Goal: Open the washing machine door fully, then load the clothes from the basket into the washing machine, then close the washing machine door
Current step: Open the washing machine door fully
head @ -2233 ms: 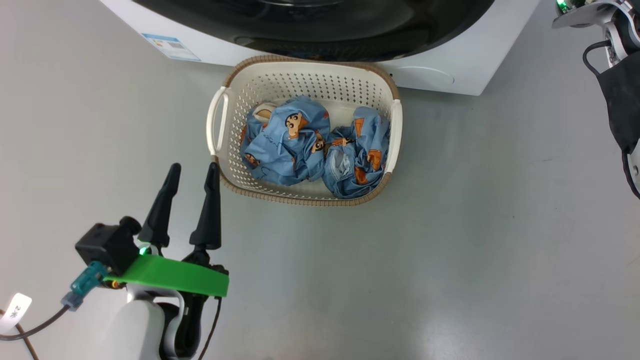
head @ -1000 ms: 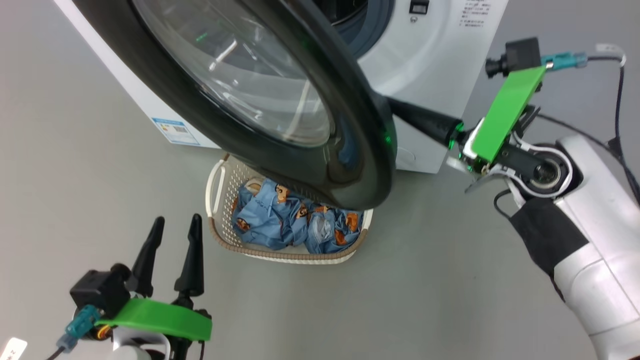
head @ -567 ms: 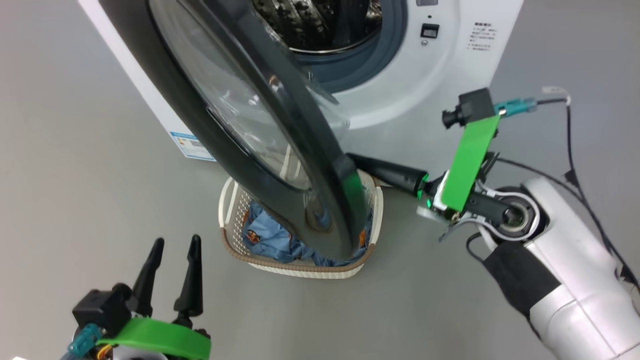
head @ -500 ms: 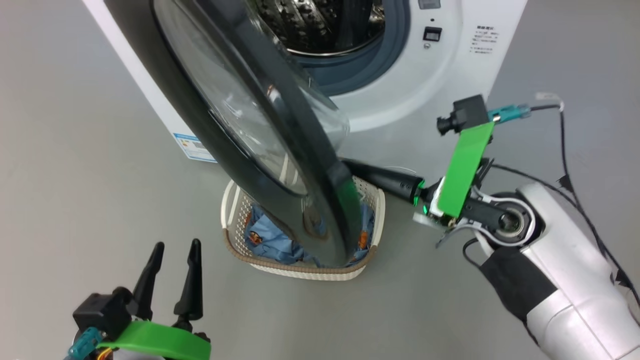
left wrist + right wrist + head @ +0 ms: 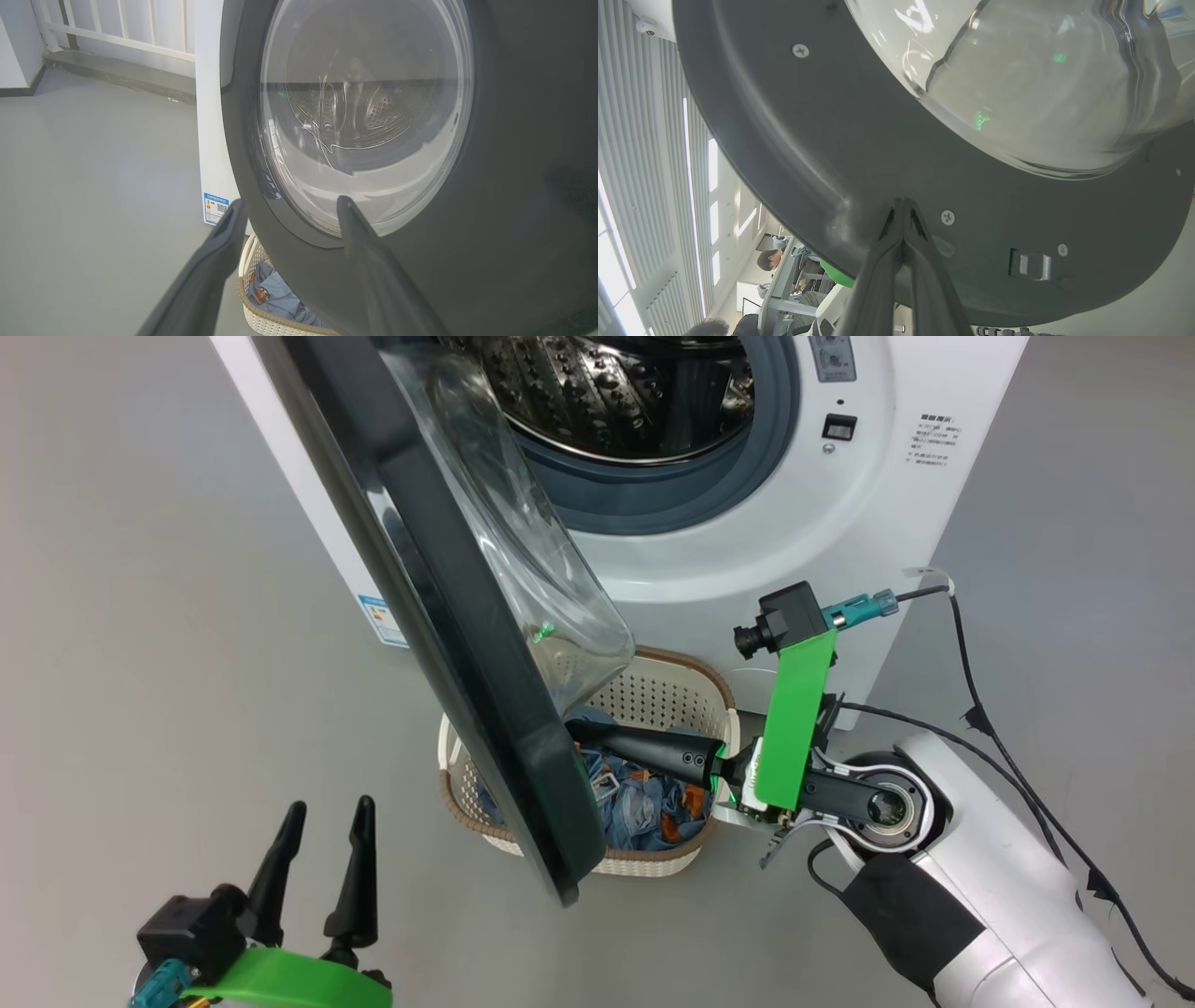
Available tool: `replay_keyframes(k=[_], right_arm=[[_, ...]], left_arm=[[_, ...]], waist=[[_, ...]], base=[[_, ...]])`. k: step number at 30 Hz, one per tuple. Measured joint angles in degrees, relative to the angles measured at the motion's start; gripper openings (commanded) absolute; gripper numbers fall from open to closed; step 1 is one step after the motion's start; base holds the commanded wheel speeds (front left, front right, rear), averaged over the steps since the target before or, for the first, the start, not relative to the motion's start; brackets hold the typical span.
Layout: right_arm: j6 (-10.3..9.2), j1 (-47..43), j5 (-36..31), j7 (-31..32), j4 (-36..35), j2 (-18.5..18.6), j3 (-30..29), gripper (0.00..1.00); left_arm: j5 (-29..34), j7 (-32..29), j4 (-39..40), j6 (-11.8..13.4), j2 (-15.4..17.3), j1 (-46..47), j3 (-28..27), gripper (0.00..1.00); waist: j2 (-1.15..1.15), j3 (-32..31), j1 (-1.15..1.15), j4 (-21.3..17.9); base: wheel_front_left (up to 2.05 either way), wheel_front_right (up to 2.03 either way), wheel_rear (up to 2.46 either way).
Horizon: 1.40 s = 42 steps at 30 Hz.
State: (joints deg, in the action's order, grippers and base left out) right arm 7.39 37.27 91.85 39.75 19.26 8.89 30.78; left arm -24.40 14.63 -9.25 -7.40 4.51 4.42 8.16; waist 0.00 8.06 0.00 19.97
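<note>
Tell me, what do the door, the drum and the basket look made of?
Door: glossy black plastic, probably, around a clear bulging window, glass or clear plastic. Drum: shiny perforated metal, likely steel. Basket: matte cream plastic with moulded holes, brown woven-look rim.

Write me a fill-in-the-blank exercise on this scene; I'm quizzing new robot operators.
The right gripper, fingers ____, touches the inner side of the washing machine door.
The left gripper is ____ and holds nothing.
The clothes lie in the ____.
Missing words: shut; open; basket.
</note>
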Motion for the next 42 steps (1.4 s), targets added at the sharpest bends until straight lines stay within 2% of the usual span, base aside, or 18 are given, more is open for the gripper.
replay_keyframes(k=[12, 13, 15, 17, 19, 20, 23, 24, 42], right_arm=[[0.00, -1.98, -0.60, -1.56, -0.14, -0.86, -0.68, 0.00], [0.00, -2.46, -0.69, -1.83, -0.12, -0.85, -0.89, 0.05], [0.00, -3.43, -1.65, -2.97, -0.09, -0.60, -1.59, 0.32], [0.00, -4.21, -2.55, -4.03, -0.10, 0.25, -1.85, 0.47], [0.00, -5.14, -2.74, -5.27, -0.05, 1.04, -2.15, 0.66], [0.00, -5.65, -2.81, -5.70, -0.07, 1.42, -2.24, 0.71], [0.00, -7.00, -3.21, -7.32, -0.12, 2.44, -2.59, 0.96], [0.00, -7.28, -3.64, -7.86, -0.12, 2.80, -2.65, 1.00], [0.00, -14.08, -6.27, -20.26, 0.21, 8.95, -4.05, 1.00]], left_arm=[[0.73, 0.00, 0.11, 0.00, 0.60, -0.09, 0.68, 1.00], [0.71, 0.00, 0.09, 0.00, 0.82, -0.09, 0.73, 1.00], [0.67, 0.00, 0.07, 0.00, 1.45, -0.09, 0.73, 1.00], [0.52, 0.00, 0.03, 0.00, 1.87, -0.09, 0.71, 1.00], [0.48, 0.00, -0.02, 0.00, 2.07, -0.10, 0.76, 1.00], [0.47, 0.00, -0.02, 0.00, 2.16, -0.12, 0.76, 1.00], [0.47, 0.00, -0.02, 0.00, 3.11, -0.51, 0.89, 1.00], [0.47, 0.00, -0.03, 0.00, 3.49, -0.94, 0.88, 1.00], [0.37, 0.00, 0.32, 0.00, 4.83, -4.34, -1.46, 1.00]], waist=[[0.00, -0.79, 0.00, -1.28], [0.00, -0.87, 0.00, -1.55], [0.00, -1.04, 0.00, -2.13], [0.00, -1.28, 0.00, -2.75], [0.00, -1.54, 0.00, -3.39], [0.00, -1.69, 0.00, -3.73], [0.00, -2.11, 0.00, -4.82], [0.00, -2.23, 0.00, -5.21], [0.00, -3.97, 0.00, -12.33]], base=[[0.00, 0.00, 0.00], [0.00, 0.00, 0.00], [0.00, 0.00, 0.00], [0.00, 0.00, 0.00], [0.00, 0.00, 0.00], [0.00, 0.00, 0.00], [0.00, 0.00, 0.00], [0.00, 0.00, 0.00], [0.00, 0.00, 0.00]])
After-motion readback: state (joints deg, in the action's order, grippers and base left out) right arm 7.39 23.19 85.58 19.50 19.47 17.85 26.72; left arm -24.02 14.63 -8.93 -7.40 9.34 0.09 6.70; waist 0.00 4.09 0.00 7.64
